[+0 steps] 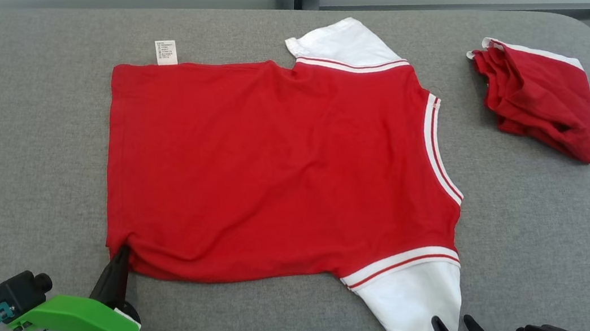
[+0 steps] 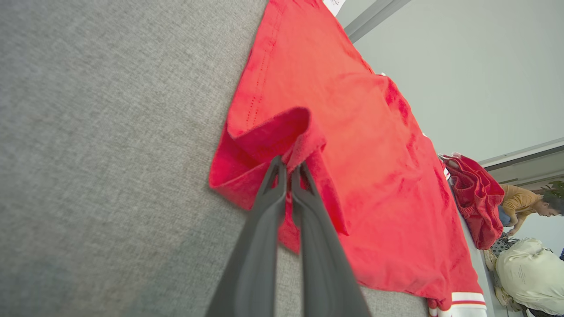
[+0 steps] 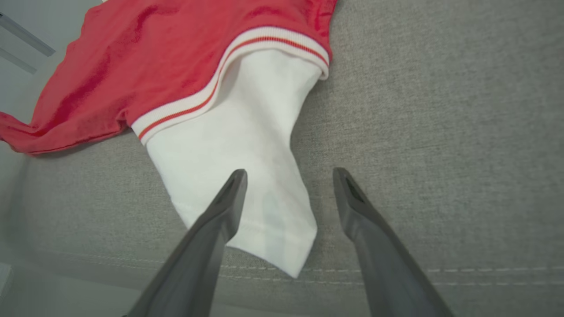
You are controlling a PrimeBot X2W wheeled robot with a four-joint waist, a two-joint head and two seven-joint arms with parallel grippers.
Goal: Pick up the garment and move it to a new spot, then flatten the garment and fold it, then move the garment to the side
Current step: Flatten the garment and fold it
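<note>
The left gripper (image 1: 122, 250) is clenched on the near left corner of the garment (image 1: 271, 174), at the hem. In the left wrist view, a small fold of red cloth stands up between its dark fingers (image 2: 264, 207).

I judge the garment to be light, soft and limp. It will not slide easily on the rough grey cushion (image 1: 17, 152), and it will sag and fold on itself if it is lifted by one point only. A second hold on the near side, at the sleeve or the shoulder, seems the best way to keep that edge straight.

The garment is a red shirt with white sleeves and red-and-white striped bands. It lies spread almost flat in the middle of the cushion, with the hem to the left and the neck to the right. A white label (image 1: 166, 51) sticks out at the far left corner. Some shallow wrinkles run across the near part.

The near white sleeve (image 1: 413, 306) points toward the robot on the right. The right gripper (image 1: 451, 319) is released, with its jaws wide apart at the end of this sleeve. Whether it touches the cloth I cannot tell.

At the far right lies a bundled red cloth (image 1: 537, 100), well apart from the shirt.
</note>
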